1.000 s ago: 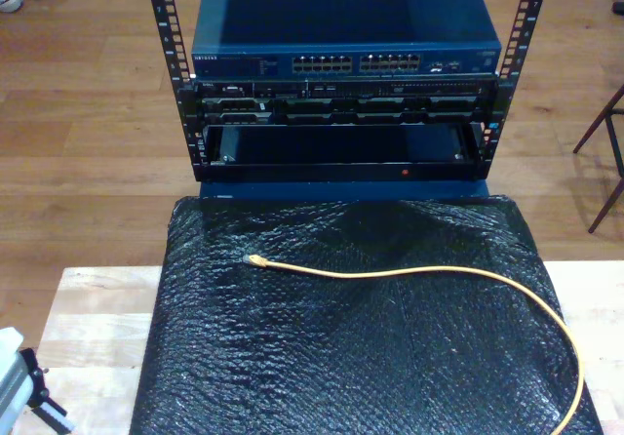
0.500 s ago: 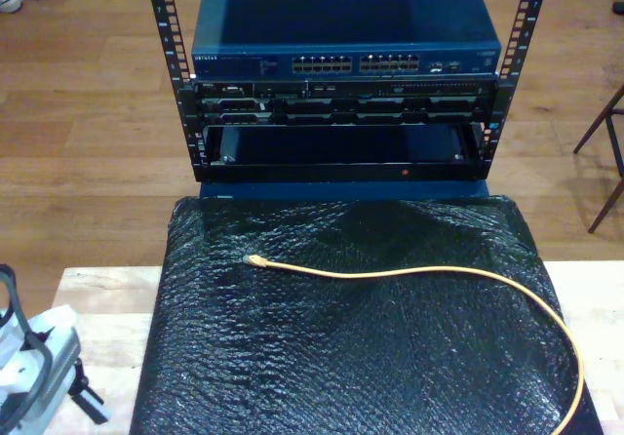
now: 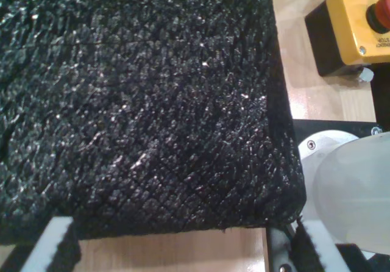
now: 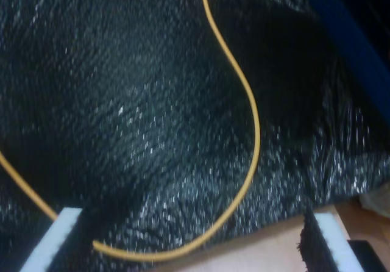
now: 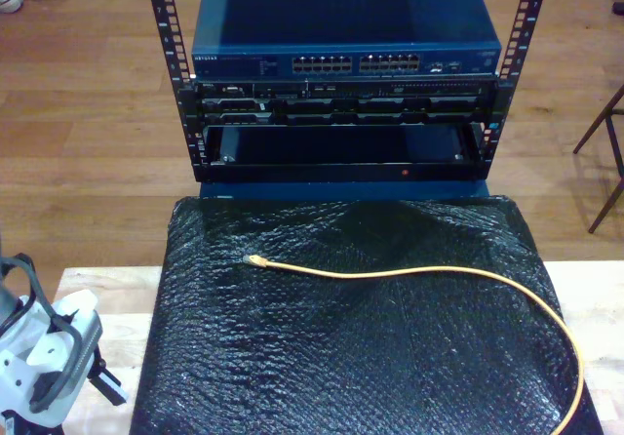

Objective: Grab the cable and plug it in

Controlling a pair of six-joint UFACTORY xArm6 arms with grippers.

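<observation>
One arm (image 5: 44, 362) had risen at the exterior view's eight o'clock; both grippers stood agape, empty; the cable (image 5: 419, 274) lay ungrabbed on the black mat (image 5: 341, 376).

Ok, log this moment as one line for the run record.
phase: approach | cable: loose on black mat, plug end free | first tool: open, empty | second tool: open over cable | switch: unplugged

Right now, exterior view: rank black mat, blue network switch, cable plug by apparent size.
1. black mat, largest, though it is also nearest the camera.
2. blue network switch, clearly smaller in frame but farther off, so true ranking against the mat is unsure.
3. cable plug, tiny.
</observation>
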